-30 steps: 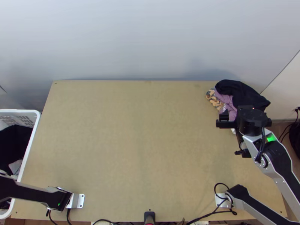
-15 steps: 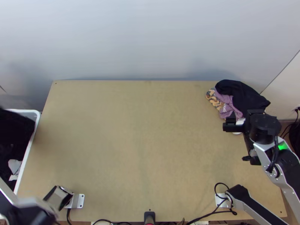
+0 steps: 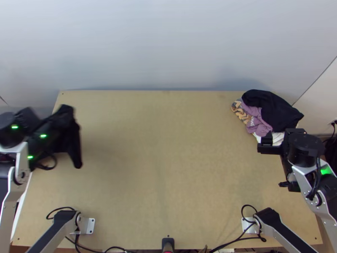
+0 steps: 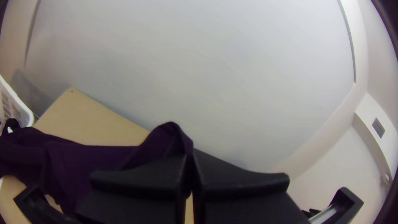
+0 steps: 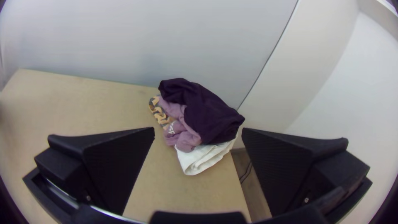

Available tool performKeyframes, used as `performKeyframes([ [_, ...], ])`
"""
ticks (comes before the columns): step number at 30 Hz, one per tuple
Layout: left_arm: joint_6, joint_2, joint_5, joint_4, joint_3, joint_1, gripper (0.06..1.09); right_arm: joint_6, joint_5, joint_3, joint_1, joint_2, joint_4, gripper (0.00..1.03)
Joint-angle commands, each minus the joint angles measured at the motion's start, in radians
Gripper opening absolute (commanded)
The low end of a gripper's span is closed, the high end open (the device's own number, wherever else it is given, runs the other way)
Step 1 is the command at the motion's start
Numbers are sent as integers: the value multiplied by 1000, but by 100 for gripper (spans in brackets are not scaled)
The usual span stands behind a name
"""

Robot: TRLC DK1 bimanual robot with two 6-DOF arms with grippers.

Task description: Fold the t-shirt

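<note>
I've got the left hand point(image 3: 52, 122) at the upper left of the top view, and it's on the dark t-shirt point(image 3: 72, 137): fingers closed together, a peak of the fabric pinched between them. The shirt hangs bunched over the left end of the counter point(image 3: 168, 168), and from the left wrist I see it trailing toward the white basket point(image 4: 19, 102); whether it touches the wood I can't tell. Over on the right side, my right hand point(image 3: 269, 145) is spread wide, nothing in its grip, just beside the heap at the upper right: dark garment point(image 3: 274, 109) on top, mauve one point(image 3: 258, 122), patterned one point(image 3: 240, 112), and a folded white one point(image 5: 203, 159) under them.
</note>
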Motion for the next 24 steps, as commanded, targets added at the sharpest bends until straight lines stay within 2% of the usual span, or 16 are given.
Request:
performKeyframes([
  [1,-35,110,-189,72,27,-399,9,19,0,-13,-15,-20,-26,98],
  [14,2,572,-248,87,349,-890,9,34,-9,-36,-77,-16,-29,98],
  [24,17,830,-248,124,472,-1137,9,74,-15,-88,-184,-42,-21,97],
])
